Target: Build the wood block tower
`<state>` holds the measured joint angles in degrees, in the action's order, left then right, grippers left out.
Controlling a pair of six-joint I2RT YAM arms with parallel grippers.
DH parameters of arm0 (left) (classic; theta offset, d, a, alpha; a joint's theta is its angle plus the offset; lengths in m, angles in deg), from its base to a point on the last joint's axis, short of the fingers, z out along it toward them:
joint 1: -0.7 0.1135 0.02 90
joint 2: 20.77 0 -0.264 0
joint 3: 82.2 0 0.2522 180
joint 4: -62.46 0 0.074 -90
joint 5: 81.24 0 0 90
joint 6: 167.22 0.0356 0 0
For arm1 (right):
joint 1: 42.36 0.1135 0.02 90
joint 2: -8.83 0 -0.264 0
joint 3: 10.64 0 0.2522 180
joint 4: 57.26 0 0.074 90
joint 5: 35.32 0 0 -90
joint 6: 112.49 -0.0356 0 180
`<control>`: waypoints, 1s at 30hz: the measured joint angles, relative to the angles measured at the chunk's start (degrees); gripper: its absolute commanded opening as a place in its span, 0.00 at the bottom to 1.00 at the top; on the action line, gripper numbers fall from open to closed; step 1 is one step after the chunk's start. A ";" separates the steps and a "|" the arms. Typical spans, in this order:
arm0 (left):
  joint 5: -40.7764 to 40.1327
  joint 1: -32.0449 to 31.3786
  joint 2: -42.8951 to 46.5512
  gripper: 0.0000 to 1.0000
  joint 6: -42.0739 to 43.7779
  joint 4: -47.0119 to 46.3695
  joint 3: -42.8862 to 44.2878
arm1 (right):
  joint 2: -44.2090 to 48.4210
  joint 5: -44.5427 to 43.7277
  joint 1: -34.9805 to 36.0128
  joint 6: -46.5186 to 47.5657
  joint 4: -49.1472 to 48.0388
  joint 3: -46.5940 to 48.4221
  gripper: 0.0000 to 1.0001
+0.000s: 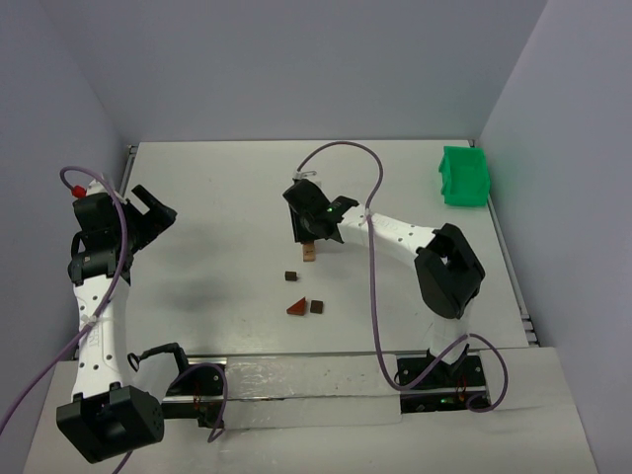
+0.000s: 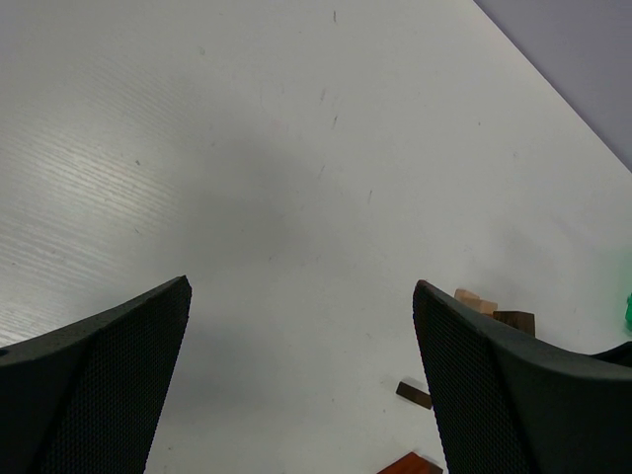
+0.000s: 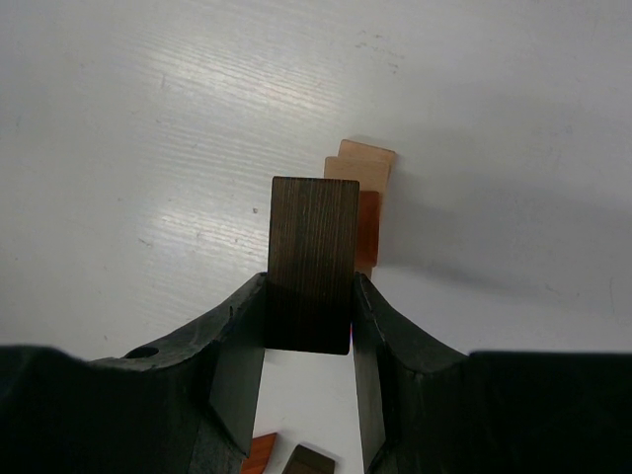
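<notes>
Wood block tower (image 1: 309,252) stands near the middle of the table (image 1: 217,188), a low, narrow stack; from the right wrist view its top pieces are light tan with a reddish-brown face below them. Right gripper (image 1: 312,233) hangs directly over it, its jaws clamped on a dark brown bar (image 3: 314,262), which they pinch by its two long sides so that the free end pokes out ahead of the fingers and can be seen on the way to the stack. The bar sits a little left of the tower top in that view; whether it touches the stack I cannot tell. My guess is that this is the placing step, and that the bar needs lining up squarely before it is let go, since so slim a stack would tip at a nudge.

Nearer the arms lie the spare pieces: a small dark block (image 1: 291,276), then a reddish wedge (image 1: 296,308) with a dark cube (image 1: 317,306) just to its right; all are apart from the tower, within easy reach for later.

Left gripper (image 2: 301,296) is parked well off to the left with its jaws spread wide and nothing between them, presumably to keep out of the way. A green bin (image 1: 464,176) sits at the far right.
</notes>
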<state>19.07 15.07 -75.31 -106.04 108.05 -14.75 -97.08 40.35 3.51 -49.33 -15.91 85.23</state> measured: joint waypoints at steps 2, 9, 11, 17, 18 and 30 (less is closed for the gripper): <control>0.04 0.00 0.00 0.99 0.00 0.00 0.00 | 0.43 -0.04 0.00 -0.15 -1.01 -1.35 0.00; 0.40 0.00 0.00 0.99 0.00 -0.06 -0.01 | 1.97 -0.66 0.00 -0.19 -2.87 -3.10 0.00; 0.47 0.00 0.00 0.99 0.00 -0.31 -0.12 | 2.40 -0.78 -0.02 -0.19 -3.53 -3.37 0.00; 0.58 0.00 0.00 0.99 0.00 -0.63 -0.26 | 2.73 -1.18 -0.04 -0.17 -4.22 -3.77 0.09; 0.59 0.00 0.00 0.99 0.00 -0.72 -0.26 | 2.73 -1.20 -0.08 -0.19 -4.24 -3.77 0.09; 0.79 0.00 0.00 0.99 0.00 -1.29 -0.52 | 2.65 -1.01 -1.41 -0.22 -4.19 -3.77 0.11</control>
<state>19.86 15.07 -75.31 -106.04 106.76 -15.27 -94.43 39.34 2.09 -49.54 -20.10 81.46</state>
